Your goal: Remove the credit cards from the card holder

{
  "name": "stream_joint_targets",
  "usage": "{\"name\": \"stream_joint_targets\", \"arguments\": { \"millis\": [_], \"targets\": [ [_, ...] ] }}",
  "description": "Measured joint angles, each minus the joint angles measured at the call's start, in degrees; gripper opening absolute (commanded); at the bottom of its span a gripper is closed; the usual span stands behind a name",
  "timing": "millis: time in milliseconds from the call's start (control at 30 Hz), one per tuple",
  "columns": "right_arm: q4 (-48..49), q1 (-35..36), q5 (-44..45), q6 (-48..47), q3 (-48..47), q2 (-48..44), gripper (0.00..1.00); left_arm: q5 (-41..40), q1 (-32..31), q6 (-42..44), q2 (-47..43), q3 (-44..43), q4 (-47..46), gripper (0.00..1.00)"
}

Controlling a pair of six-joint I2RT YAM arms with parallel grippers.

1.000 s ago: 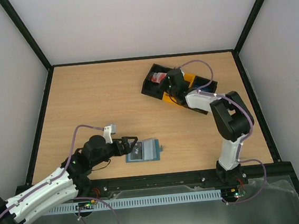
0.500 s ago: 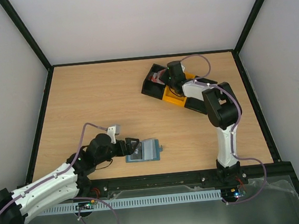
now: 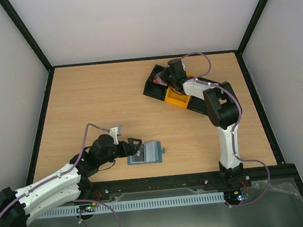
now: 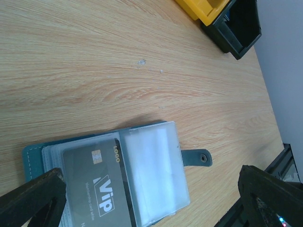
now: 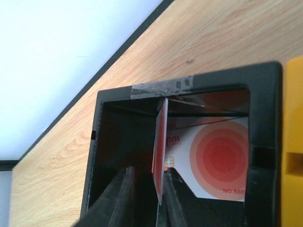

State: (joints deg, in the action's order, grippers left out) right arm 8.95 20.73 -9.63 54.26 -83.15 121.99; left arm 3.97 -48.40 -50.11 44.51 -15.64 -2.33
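Observation:
The dusty-blue card holder (image 3: pixel 149 152) lies open on the table near the front edge. In the left wrist view the card holder (image 4: pixel 156 165) shows clear sleeves, and a dark grey credit card (image 4: pixel 94 189) sits in its left pocket. My left gripper (image 3: pixel 135 146) hovers open just left of it, its fingers spread wide on either side. My right gripper (image 5: pixel 149 172) reaches into the tray's left black bin (image 5: pixel 189 87). A white-and-red credit card (image 5: pixel 160 156) stands on edge between its slightly parted fingers, against the right one. A white card face with red rings (image 5: pixel 213 156) shows behind it.
The black-and-yellow three-bin tray (image 3: pixel 184 95) sits slantwise at the back right, its yellow bin (image 5: pixel 293 142) next to the one my right gripper is in. A black frame borders the wooden table (image 3: pixel 97 102).
My right gripper moved slightly toward the back of the table, and its jaws parted a little around the card. My left gripper crept slightly closer to the card holder.

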Motion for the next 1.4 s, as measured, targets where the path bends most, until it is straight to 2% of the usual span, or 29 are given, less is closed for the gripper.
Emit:
{"name": "stream_joint_targets", "arguments": {
  "millis": [300, 567, 767, 867, 1100, 1267, 1400],
  "targets": [
    [-4.6, 0.0, 0.2, -0.6, -1.5, -1.3, 0.4, 0.8, 1.4, -1.5, 2.8, 0.0, -0.3, 1.0],
    [-13.8, -0.2, 2.2, -2.8, -2.8, -5.4, 0.45, 1.7, 2.4, -2.4, 4.7, 0.0, 0.3, 1.0],
    [-17.5, -0.2, 1.4, -5.1, -0.3, -14.9, 0.46, 2.4, 2.5, -2.4, 5.4, -0.1, 0.9, 1.0],
    [-17.4, -0.1, 0.3, -6.6, 5.8, -22.8, 0.46, 3.5, 2.7, -2.4, 5.9, -0.1, 1.0, 1.0],
    [-17.6, 1.1, -2.0, -9.3, 27.7, -40.1, 0.46, 3.9, 2.7, -2.4, 7.0, -0.1, 1.4, 0.98],
    [-17.6, 4.7, -4.1, -9.9, 39.9, -52.3, 0.45, 2.4, 2.8, -2.7, 8.7, -0.3, 3.0, 0.88],
    [-16.8, 8.7, -4.9, -8.3, 45.2, -61.0, 0.44, 2.2, 2.9, -2.6, 10.5, -0.3, 2.8, 0.78]
  ]
}}
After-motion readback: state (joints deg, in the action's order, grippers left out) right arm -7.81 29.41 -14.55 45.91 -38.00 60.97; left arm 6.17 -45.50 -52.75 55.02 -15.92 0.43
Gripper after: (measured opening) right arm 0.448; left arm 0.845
